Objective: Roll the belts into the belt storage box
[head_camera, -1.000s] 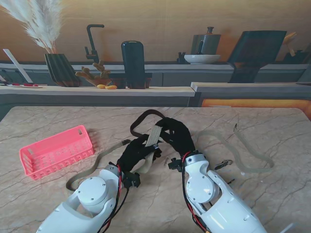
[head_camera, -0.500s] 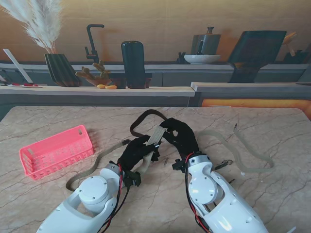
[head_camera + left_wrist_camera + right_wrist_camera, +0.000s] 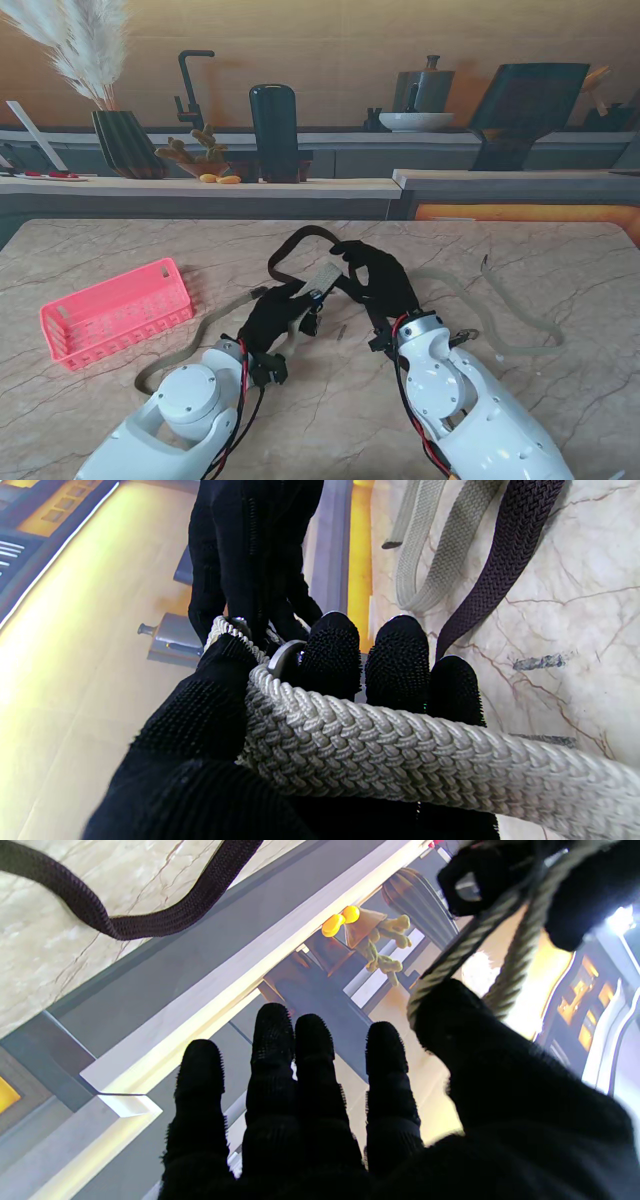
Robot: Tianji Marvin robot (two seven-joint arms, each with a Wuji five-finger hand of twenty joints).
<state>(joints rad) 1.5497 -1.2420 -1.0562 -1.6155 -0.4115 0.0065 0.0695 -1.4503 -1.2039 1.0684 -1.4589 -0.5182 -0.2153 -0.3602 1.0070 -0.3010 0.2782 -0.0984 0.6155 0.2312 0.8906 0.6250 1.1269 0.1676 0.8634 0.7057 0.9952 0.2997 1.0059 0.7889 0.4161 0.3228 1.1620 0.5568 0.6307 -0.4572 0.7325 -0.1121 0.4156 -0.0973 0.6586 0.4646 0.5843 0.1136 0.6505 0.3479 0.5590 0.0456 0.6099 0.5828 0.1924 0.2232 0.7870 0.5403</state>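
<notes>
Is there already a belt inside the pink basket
No, the pink basket holds nothing in the stand view; the dark belt and a beige belt lie on the table outside it.

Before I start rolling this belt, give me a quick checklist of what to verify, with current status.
1. Left hand gripping the beige belt: ok, fingers wrapped around it.
2. Right hand on the same belt: cannot tell; strands cross its thumb, four fingers extended.
3. Roll started: not ok, belt trails loose.
4. Pink storage box reachable: ok, open on my left.
5. Dark brown belt clear of hands: cannot tell, it loops close by.
</notes>
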